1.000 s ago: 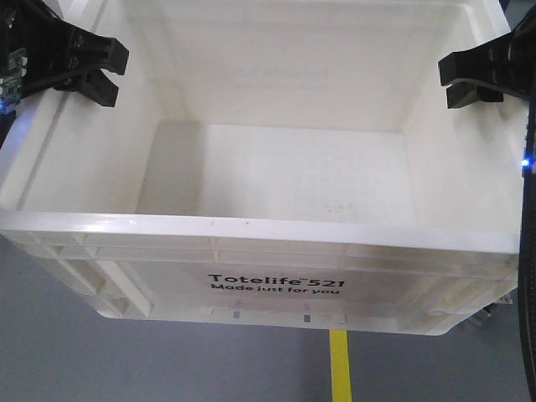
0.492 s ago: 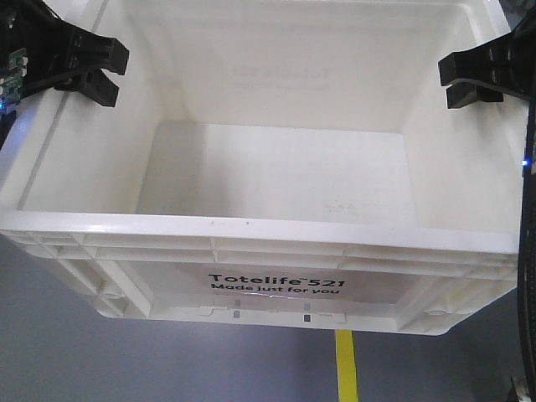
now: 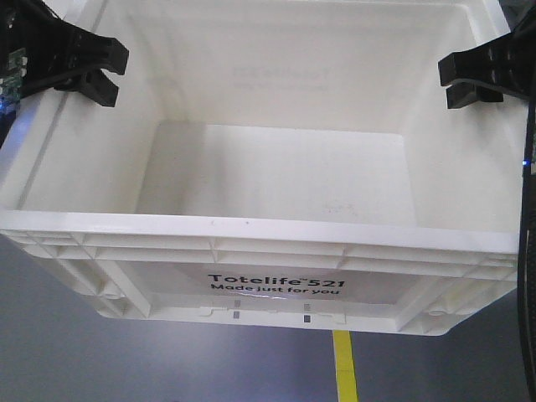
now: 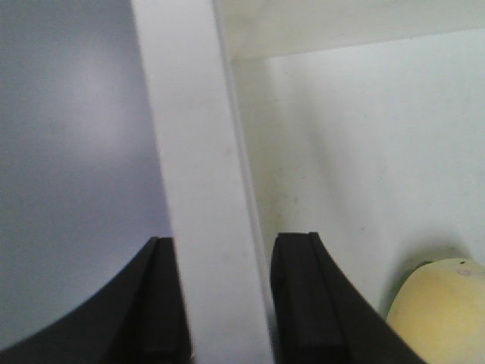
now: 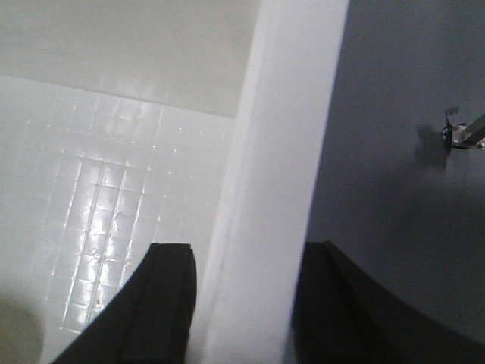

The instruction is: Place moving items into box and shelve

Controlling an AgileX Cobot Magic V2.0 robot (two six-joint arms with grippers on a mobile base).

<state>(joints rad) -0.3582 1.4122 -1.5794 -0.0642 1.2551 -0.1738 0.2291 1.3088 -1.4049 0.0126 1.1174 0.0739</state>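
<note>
Both arms held the box [image 3: 251, 243] clear of the floor [image 3: 126, 360], left gripper [image 3: 107, 74] and right gripper [image 3: 456, 82] each clamped on a side wall, with a pale ball [image 4: 439, 311] inside. That looked like the shelving step, and next both arms needed a level, matched carry.

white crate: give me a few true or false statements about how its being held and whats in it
1. The left gripper has its jaws on either side of the rim of the white crate. True.
2. The right gripper hangs free, away from the crate. False: its jaws also straddle the rim.
3. The black print on the crate's front reads "Totelife 521". True.
4. A blue ball lies inside near the left gripper. False: it is a pale yellow ball.
5. A yellow stripe shows on the grey floor below the crate. True.
</note>
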